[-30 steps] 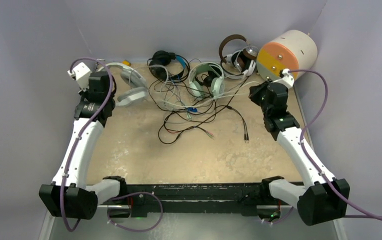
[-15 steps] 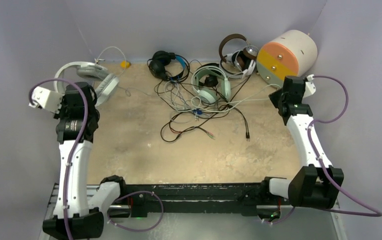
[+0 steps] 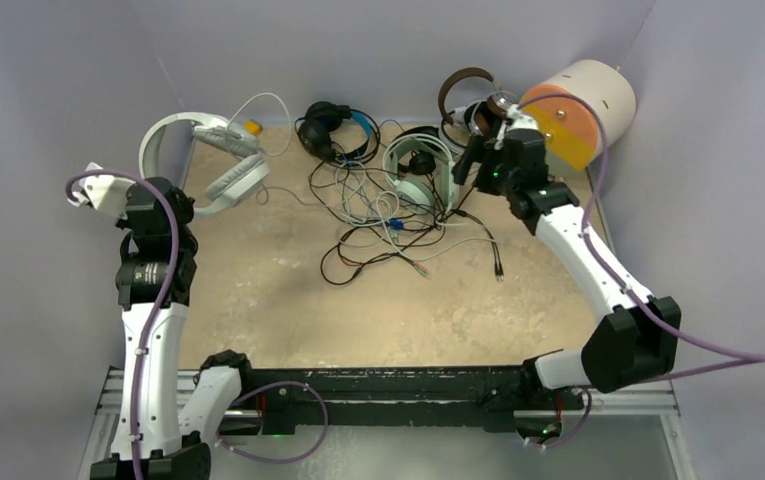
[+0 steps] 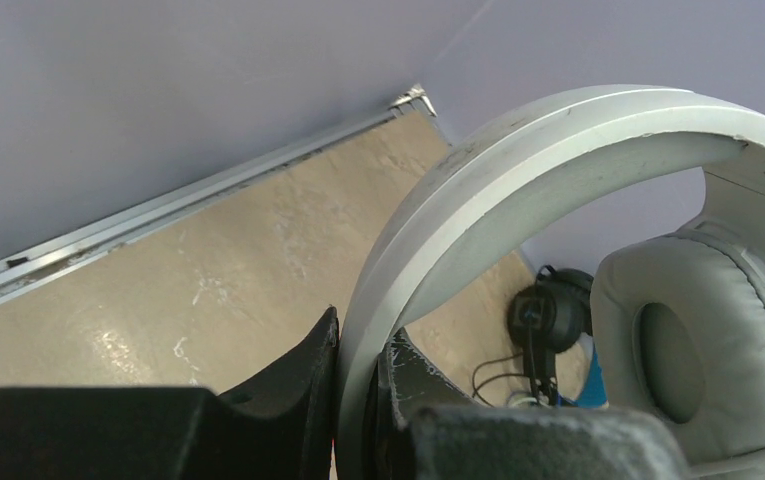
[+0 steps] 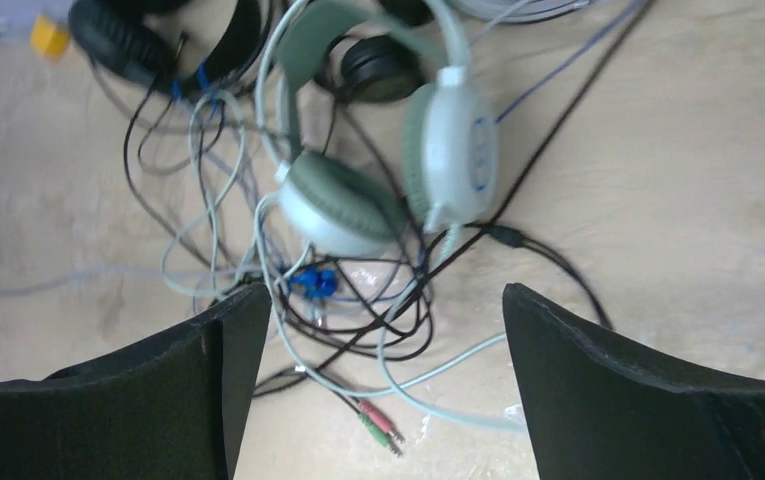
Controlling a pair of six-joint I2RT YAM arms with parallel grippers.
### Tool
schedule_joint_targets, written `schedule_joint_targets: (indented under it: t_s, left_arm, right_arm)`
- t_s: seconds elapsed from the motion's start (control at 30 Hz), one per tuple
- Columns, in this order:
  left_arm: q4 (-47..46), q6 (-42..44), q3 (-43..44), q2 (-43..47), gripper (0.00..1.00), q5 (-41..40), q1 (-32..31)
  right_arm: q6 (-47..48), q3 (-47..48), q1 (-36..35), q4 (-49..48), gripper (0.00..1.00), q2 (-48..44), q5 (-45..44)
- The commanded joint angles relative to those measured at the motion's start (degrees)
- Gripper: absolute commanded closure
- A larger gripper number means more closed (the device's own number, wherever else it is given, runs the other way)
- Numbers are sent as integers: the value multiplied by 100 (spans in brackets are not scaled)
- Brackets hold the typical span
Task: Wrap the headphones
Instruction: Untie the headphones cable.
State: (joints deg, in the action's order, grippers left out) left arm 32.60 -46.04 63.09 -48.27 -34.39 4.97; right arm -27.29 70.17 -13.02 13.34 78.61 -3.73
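Observation:
My left gripper (image 4: pixel 358 345) is shut on the headband of the white-grey headphones (image 4: pixel 518 150), held up off the table at the far left (image 3: pixel 208 150). Their thin white cable (image 3: pixel 263 105) loops behind them. My right gripper (image 5: pixel 378 300) is open with nothing between its fingers, above the mint-green headphones (image 5: pixel 358 200) and the cable tangle (image 3: pixel 388 225). In the top view it (image 3: pixel 468 160) hangs just right of the mint-green pair (image 3: pixel 418 165). Black headphones with a blue headband (image 3: pixel 333 130) lie at the back. Brown (image 3: pixel 463 85) and black-and-white (image 3: pixel 483 115) pairs sit at the back right.
A big cream cylinder with an orange-and-green face (image 3: pixel 583 105) stands in the back right corner, behind the right wrist. A small yellow block (image 3: pixel 252 127) lies at the back left. Pink and green plugs (image 5: pixel 378 425) end one cable. Walls enclose the table on three sides.
My right gripper opened and swung left from the table's right edge to above the mint-green pair. My left arm pulled the white-grey pair left and raised it.

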Motion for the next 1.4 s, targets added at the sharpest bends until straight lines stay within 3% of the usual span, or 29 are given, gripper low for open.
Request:
schedule_joint_targets:
  t_s: [0.0,0.1,0.4,0.53,0.73,0.87,1.03,1.17,1.37]
  left_arm:
    - [-958,35,120,372,100,665,21]
    - [-1127,225,54,508,100,968,21]
    - [-1614,457,-115,617,100,1864,-5]
    - [-1445,494,133,611,100,1593,-5]
    - [-1052,561,637,686,100,787,-5]
    - [-892,523,838,783,100,452,-11]
    - [-827,581,1081,856,100,-392,-14]
    - [-946,899,1512,874,100,-1355,-20]
    - [-887,904,1683,835,100,-1570,-75]
  right_arm:
    - [733,89,-630,-218,9,243,229]
    - [1033,297,-1036,-127,6,621,175]
    - [1532,603,-1795,-224,11,1570,815]
    - [1670,993,-2055,-55,16,2066,937]
    - [1420,1414,-2126,-188,33,2614,1326]
    - [1137,1692,-2115,26,34,2986,1186]
    - [866,2057,-1828,500,42,3421,333]
    - [461,1988,-1081,594,44,3421,-112]
    - [253,2091,-74,1138,44,3306,-1241]
